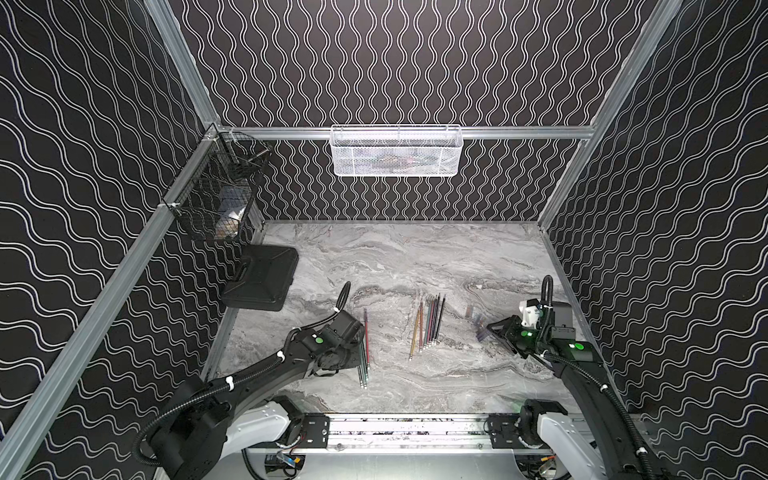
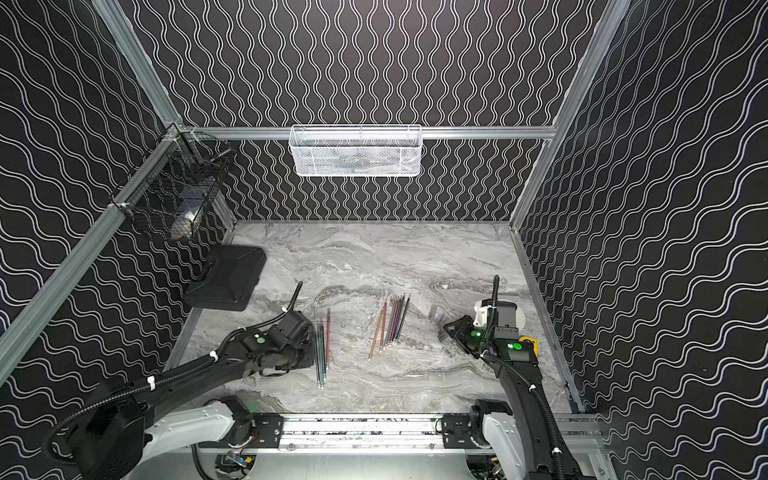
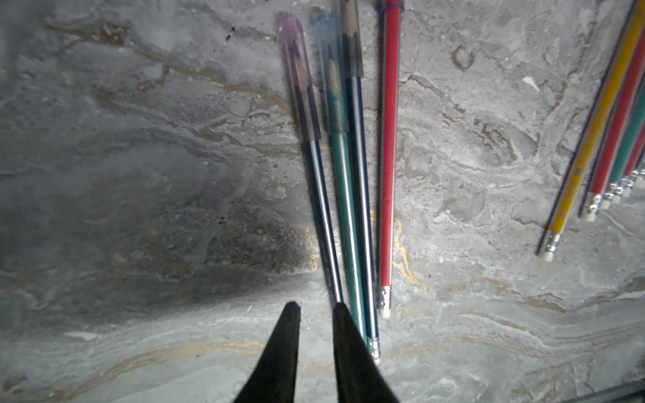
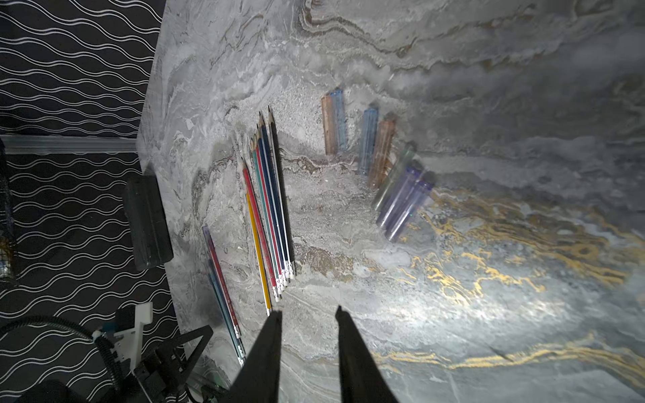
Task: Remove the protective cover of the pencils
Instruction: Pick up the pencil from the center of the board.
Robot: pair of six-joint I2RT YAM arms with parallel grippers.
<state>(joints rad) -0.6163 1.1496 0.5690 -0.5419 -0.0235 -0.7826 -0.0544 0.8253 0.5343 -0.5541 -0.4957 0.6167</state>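
Over on the left, a black case (image 1: 262,277) sits at the desk (image 1: 415,257) edge. Four capped pencils (image 3: 341,181) lie beside the left jaws, which stand slightly parted and empty, one fingertip (image 3: 343,324) overlapping a dark pencil's end. The left wrist view best reveals their translucent caps (image 3: 302,76). At mid-desk, the bare pencils (image 1: 428,324) lie fanned, erasers toward the robot. Further right, loose caps (image 4: 381,157) in orange, blue and purple show clearly in the right wrist view; in a top view these caps (image 1: 477,322) are faint smudges. The right jaws hang apart, empty. Print on the yellow pencil (image 3: 585,153) is too blurred to read.
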